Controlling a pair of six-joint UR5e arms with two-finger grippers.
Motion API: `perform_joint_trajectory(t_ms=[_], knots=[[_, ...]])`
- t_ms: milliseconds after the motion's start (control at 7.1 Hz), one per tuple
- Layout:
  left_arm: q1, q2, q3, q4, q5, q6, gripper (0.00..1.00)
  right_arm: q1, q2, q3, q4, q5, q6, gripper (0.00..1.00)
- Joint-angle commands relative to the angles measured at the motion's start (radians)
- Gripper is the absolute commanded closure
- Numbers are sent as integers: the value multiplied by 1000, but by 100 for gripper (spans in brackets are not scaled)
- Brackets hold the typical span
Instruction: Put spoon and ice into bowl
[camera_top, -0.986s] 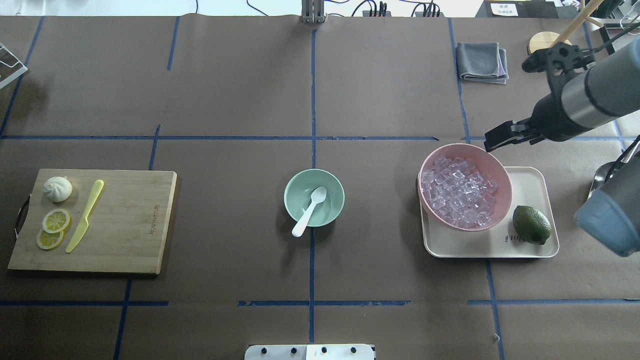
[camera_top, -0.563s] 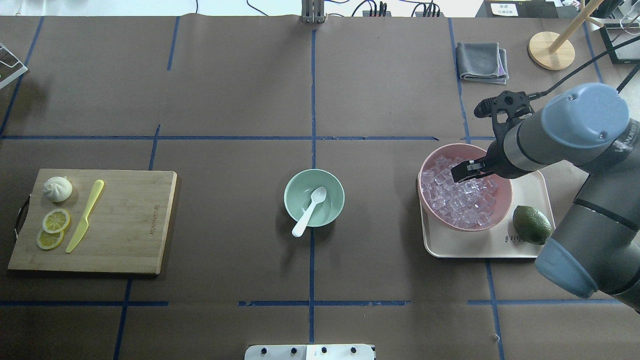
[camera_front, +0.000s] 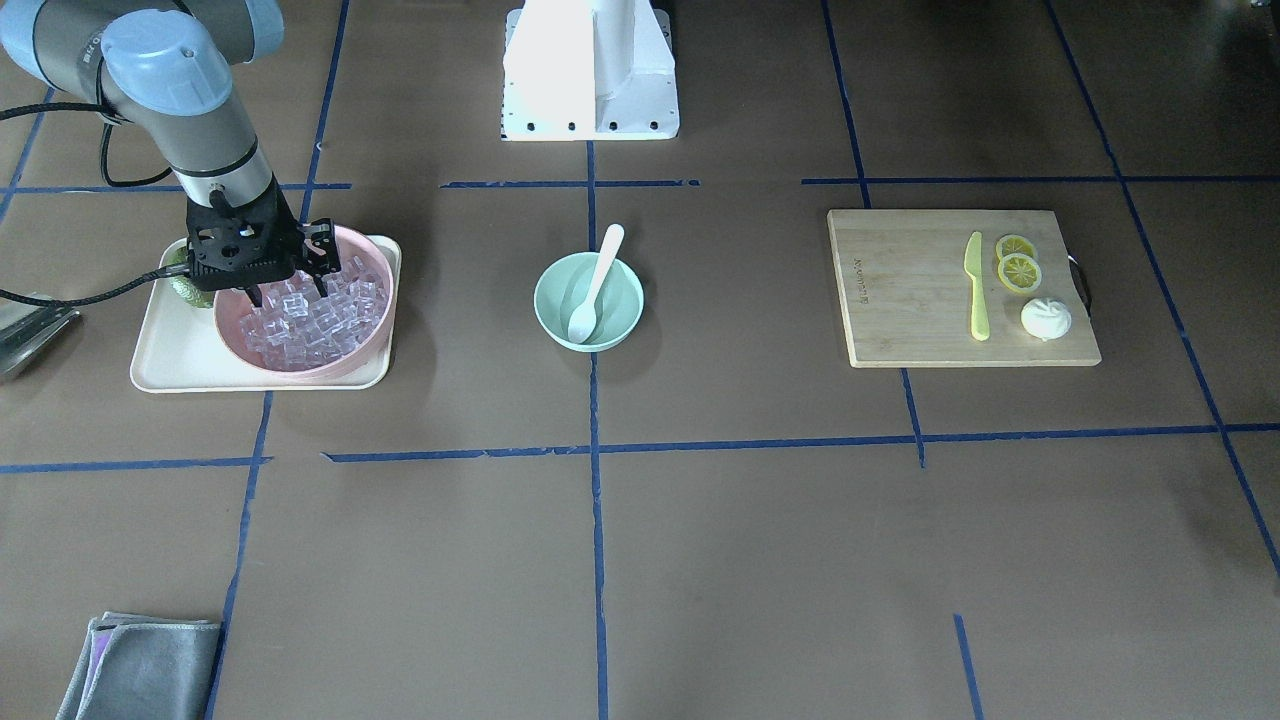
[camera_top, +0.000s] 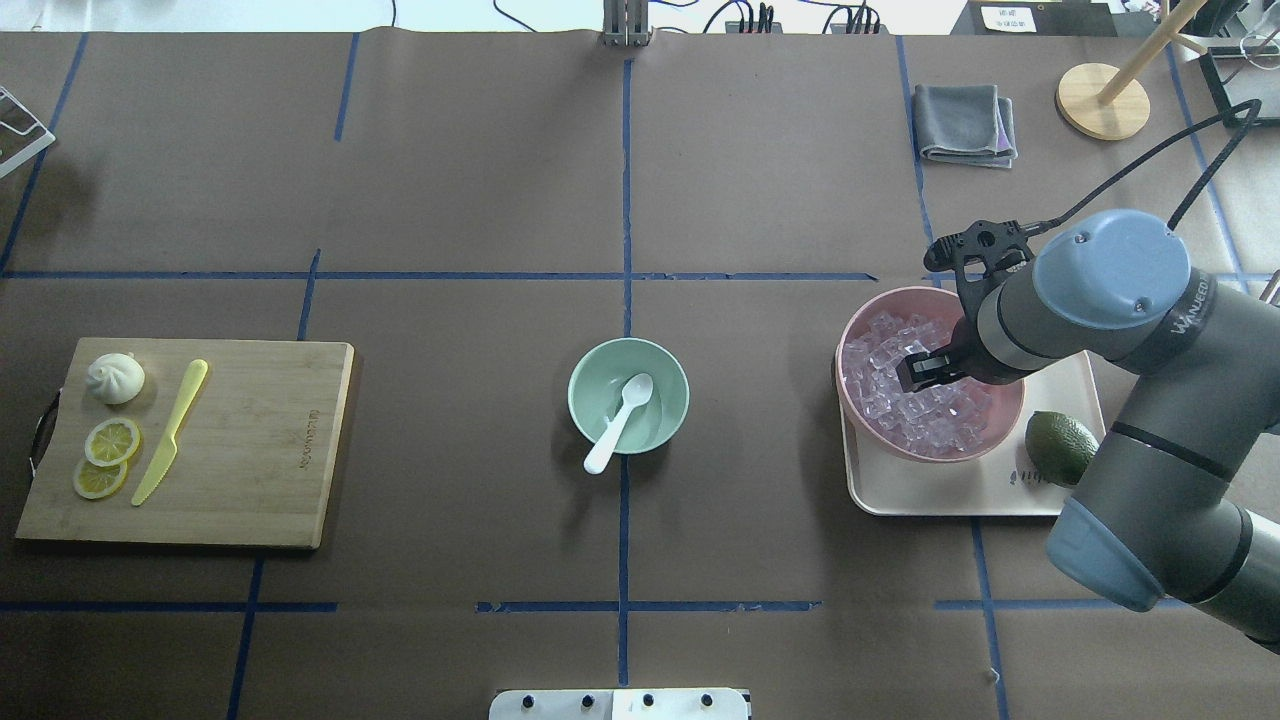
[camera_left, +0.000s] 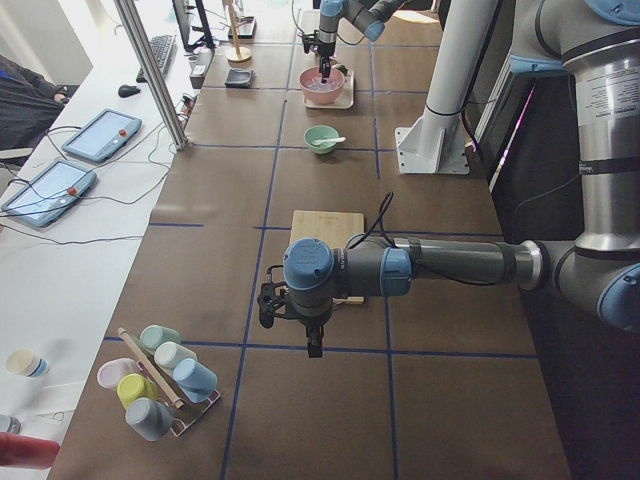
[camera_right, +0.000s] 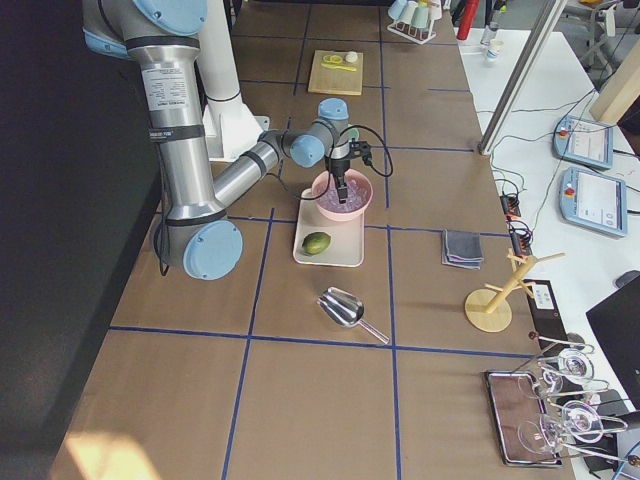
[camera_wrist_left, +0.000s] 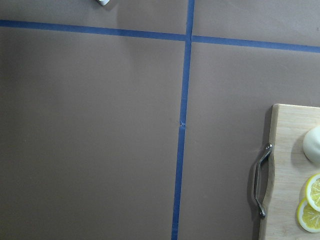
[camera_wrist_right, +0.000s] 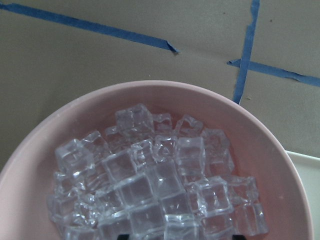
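The white spoon (camera_top: 620, 420) lies in the mint-green bowl (camera_top: 590, 385) at the table's middle, its handle over the near rim; both also show in the front view, spoon (camera_front: 595, 285) and bowl (camera_front: 555, 300). Many ice cubes (camera_top: 925, 410) (camera_wrist_right: 150, 185) fill the pink bowl (camera_top: 935, 297). My right gripper (camera_top: 915, 372) (camera_front: 265, 295) points down into the pink bowl, open, with its fingertips at the ice. My left gripper (camera_left: 313, 345) hangs over bare table past the cutting board's left end; I cannot tell if it is open or shut.
The pink bowl stands on a cream tray (camera_top: 1060, 350) with a lime (camera_top: 1060, 447). A cutting board (camera_top: 250, 440) at the left holds a yellow-green knife (camera_top: 172, 430), lemon slices and a bun. A grey cloth (camera_top: 962, 122), a wooden stand (camera_top: 1100, 100) and a metal scoop (camera_right: 345, 308) lie at the right.
My right arm has swung in from the far right and come down, bringing the gripper from beyond the pink bowl's rim into the bowl over the ice. The spoon and mint bowl have not moved.
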Motion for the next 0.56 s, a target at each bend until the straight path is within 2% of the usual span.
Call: perform_joint_trajectory(t_ms=[0,423], knots=[[0,0,0,0,-1,2,0,-5,0,-7,0,0,-5,38],[-2,0,-2,0,1,2,0,-5,0,-13,0,0,-8,77]])
